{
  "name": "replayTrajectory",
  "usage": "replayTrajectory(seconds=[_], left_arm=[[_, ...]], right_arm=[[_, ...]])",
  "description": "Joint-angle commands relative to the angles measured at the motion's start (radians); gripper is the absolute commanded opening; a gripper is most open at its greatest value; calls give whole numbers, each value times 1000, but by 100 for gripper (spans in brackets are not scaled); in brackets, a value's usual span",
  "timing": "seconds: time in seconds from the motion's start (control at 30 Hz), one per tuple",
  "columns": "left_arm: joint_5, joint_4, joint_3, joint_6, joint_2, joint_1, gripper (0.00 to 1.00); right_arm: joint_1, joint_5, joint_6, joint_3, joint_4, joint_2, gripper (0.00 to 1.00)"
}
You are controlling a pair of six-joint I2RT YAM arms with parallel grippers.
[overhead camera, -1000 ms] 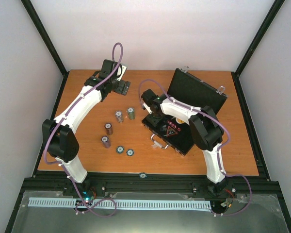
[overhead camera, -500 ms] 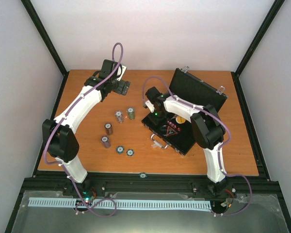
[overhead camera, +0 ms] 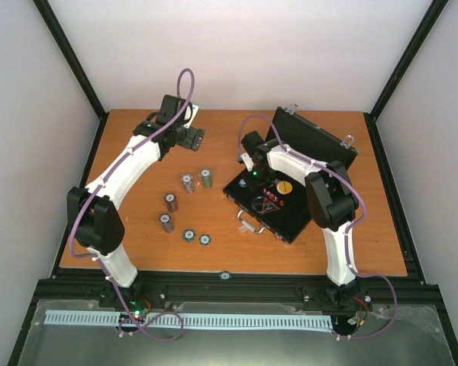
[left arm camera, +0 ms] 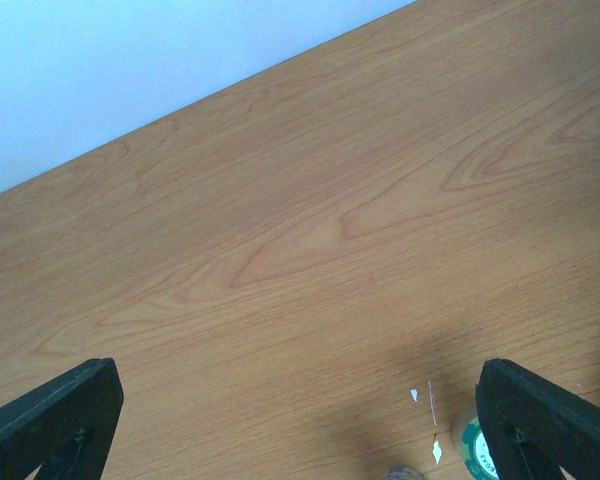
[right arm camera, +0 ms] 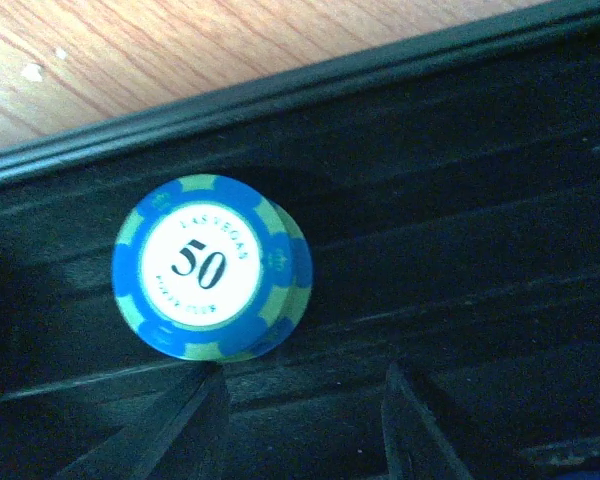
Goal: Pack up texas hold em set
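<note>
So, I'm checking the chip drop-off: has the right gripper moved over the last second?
Yes. The right gripper has shifted right, closer to the open case lid.

- The wooden worktop point(overhead camera: 366, 244) fills the centre of the frame.
- White walls point(overhead camera: 252, 53) close it in at the top and on both sides.
- Black frame posts point(overhead camera: 69, 57) slant down from the upper corners.
- A white toothed strip point(overhead camera: 183, 320) runs along the bottom.
</note>
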State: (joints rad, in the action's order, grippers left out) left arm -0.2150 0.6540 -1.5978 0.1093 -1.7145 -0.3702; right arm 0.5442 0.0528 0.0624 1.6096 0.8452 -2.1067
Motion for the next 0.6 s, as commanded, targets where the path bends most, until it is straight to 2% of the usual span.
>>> replayTrajectory(seconds=[0.0,0.13,0.57], left_arm=[[-10,-1,1,16,9,8,100],[-12,-3,4,16,10,8,100],[-2,-1,-3,11,8,8,100]], right_arm=[[-1,-55,-8,11,7,-31,46],[-1,-115,4,4,12,-13,56],[12,-92,41,1,-2,160,79]])
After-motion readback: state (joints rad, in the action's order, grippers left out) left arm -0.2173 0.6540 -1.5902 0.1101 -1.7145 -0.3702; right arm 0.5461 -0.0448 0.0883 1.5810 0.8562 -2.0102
